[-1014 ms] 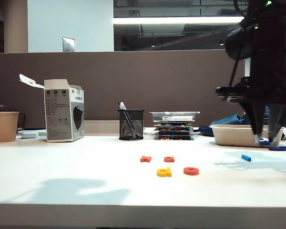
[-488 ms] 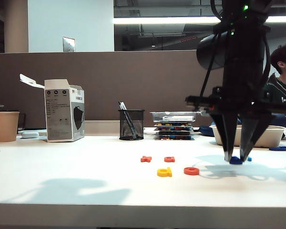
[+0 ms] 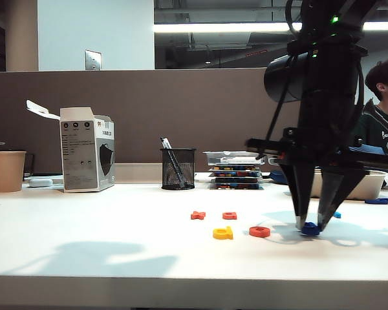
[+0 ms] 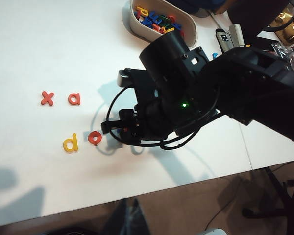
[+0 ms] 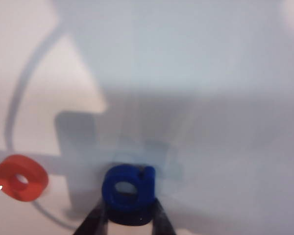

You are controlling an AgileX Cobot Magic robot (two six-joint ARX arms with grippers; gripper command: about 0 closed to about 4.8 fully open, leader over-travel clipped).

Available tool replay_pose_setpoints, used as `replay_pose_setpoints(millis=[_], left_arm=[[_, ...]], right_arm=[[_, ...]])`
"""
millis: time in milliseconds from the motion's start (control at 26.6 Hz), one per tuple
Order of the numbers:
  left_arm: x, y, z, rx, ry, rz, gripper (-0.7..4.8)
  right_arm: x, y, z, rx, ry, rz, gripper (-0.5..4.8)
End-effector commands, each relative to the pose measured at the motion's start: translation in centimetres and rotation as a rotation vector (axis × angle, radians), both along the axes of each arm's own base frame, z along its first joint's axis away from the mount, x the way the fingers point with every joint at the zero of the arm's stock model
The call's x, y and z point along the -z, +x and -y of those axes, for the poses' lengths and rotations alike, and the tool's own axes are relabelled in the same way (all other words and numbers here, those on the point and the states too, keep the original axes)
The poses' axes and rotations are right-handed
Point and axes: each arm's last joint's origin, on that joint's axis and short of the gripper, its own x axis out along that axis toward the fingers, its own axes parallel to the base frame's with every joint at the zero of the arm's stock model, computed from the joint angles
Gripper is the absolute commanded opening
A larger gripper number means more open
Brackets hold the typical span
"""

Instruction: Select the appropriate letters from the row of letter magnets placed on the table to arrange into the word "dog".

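Observation:
My right gripper (image 3: 309, 226) points straight down, shut on the dark blue "g" (image 3: 310, 228), just right of the orange-red "o" (image 3: 259, 231). The "g" is at table level; whether it touches the table I cannot tell. In the right wrist view the "g" (image 5: 128, 191) sits between the two dark fingers (image 5: 95, 221), with the "o" (image 5: 20, 177) beside it. The yellow "d" (image 3: 222, 233) lies left of the "o"; the left wrist view shows this "d" (image 4: 70, 143) and "o" (image 4: 94, 138) side by side. My left gripper (image 4: 130, 215) hangs off the table's front edge, shut and empty.
An orange-red "x" (image 3: 198, 215) and "a" (image 3: 229, 215) lie behind the "d" and "o". A light blue bar (image 3: 337, 214) lies behind the right gripper. A tray of letters (image 3: 375, 184), pen holder (image 3: 178, 168), carton (image 3: 87, 150) and paper cup (image 3: 8, 170) line the back.
My right gripper has carried the dark blue "g" leftward from beside the tray and lowered it next to the "o". The other letters have not moved.

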Motion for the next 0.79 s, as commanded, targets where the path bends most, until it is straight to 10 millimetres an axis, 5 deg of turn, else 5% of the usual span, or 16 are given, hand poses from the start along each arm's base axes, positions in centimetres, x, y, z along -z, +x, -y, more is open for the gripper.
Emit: replay_pose_setpoints(millis=[38, 788], left_arm=[[-0.16, -0.01, -0.06, -0.003, -0.007, 0.008, -0.05], [-0.16, 0.0, -0.06, -0.003, -0.007, 0.007, -0.05]], right_arm=[[-0.2, -0.1, -0.42, -0.006, 0.014, 0.009, 0.84], [0.0, -0.62, -1.08, -0.006, 0.049, -0.036, 0.85]])
